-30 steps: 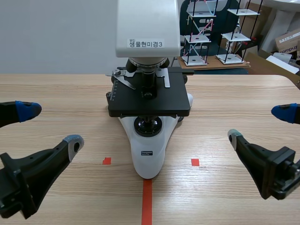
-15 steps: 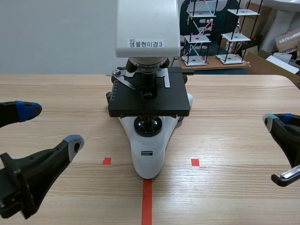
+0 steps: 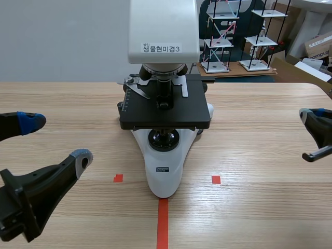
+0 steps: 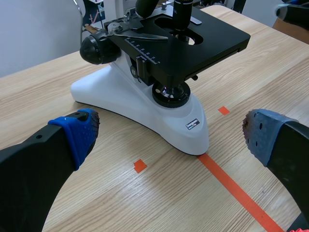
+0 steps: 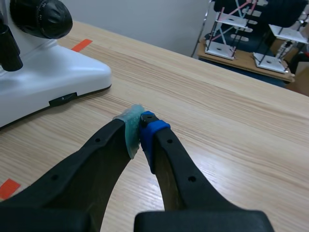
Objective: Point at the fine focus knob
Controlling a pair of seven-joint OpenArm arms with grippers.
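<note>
A white microscope [image 3: 164, 155] with a black stage [image 3: 165, 110] stands mid-table, its label facing me. A black focus knob [image 4: 99, 48] sits on its side in the left wrist view, and another black focus knob [image 5: 41, 17] shows in the right wrist view. I cannot tell the fine part from the coarse part. My left gripper [image 3: 56, 139] is open at the near left; in its own view the left gripper [image 4: 169, 135] frames the microscope's base from a distance. My right gripper [image 3: 311, 116] is at the far right edge; the right gripper [image 5: 140, 126] is shut on nothing, its pads together over bare table, well short of the knob.
Orange-red tape marks [image 3: 163, 223] lie on the wooden table [image 3: 259, 155] in front of the microscope. Behind the table's far edge stand small shelf models [image 3: 220, 39] and cardboard boxes [image 3: 316, 46]. Bare wood lies between each gripper and the microscope.
My right gripper has shut from wide open and then drawn up toward the right edge. The left arm and the microscope have not moved.
</note>
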